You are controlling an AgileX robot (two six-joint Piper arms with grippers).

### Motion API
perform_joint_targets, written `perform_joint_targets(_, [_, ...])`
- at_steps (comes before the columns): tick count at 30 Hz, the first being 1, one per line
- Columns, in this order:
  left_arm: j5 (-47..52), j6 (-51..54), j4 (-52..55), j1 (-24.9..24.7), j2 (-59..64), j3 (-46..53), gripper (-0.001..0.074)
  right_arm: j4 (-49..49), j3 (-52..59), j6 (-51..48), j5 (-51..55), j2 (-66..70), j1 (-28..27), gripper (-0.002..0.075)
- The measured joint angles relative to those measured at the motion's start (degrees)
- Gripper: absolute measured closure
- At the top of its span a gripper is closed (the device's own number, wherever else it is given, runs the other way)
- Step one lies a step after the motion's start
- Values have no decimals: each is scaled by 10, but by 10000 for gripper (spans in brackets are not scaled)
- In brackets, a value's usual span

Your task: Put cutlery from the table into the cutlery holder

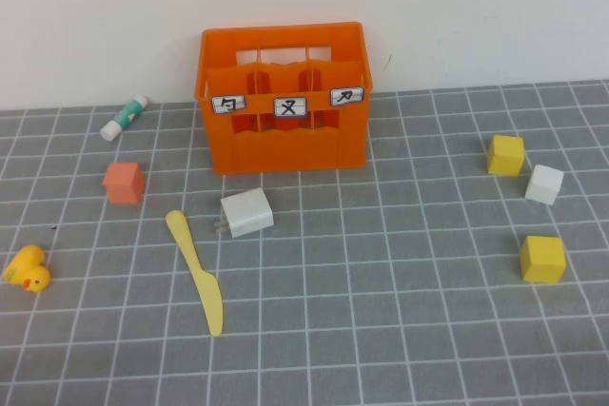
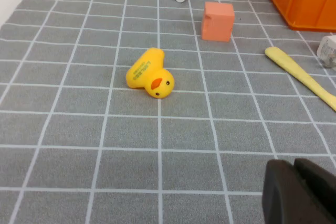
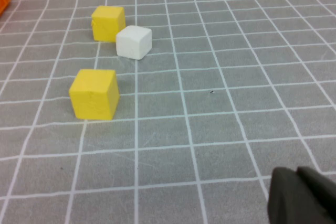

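- Well above the grey tiled surface (image 1: 381,330), left pincer (image 2: 299,192) and right pincer (image 3: 302,198) touch nothing; both are shut.
- Pale yellow flat plastic knife (image 1: 195,271) lies lengthwise, rounded handle toward the slotted orange plastic crate (image 1: 284,97).

One knife (image 1: 195,272), one orange crate (image 1: 283,97), two yellow cubes (image 1: 505,154), one white cube (image 1: 544,183), one salmon cube (image 1: 125,183), one duck (image 1: 28,268), one glue stick (image 1: 125,118), one charger (image 1: 246,213).

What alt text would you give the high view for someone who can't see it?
A pale yellow knife lies on the grey tiled table before an orange cutlery holder, a white charger between them. Neither pincer appears here.
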Motion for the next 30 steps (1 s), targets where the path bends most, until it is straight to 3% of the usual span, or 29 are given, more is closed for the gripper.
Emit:
perform_joint_targets(6, [-16,0,0,0,0,2,736,0,0,0,-1,0,0,729])
perform_joint_targets(18, [-190,0,2,0,0,4,736,1,1,0,-1,0,0,729])
perform_joint_targets(30, [-174,-4,2,0,0,4,736,1,1,0,-1,0,0,729])
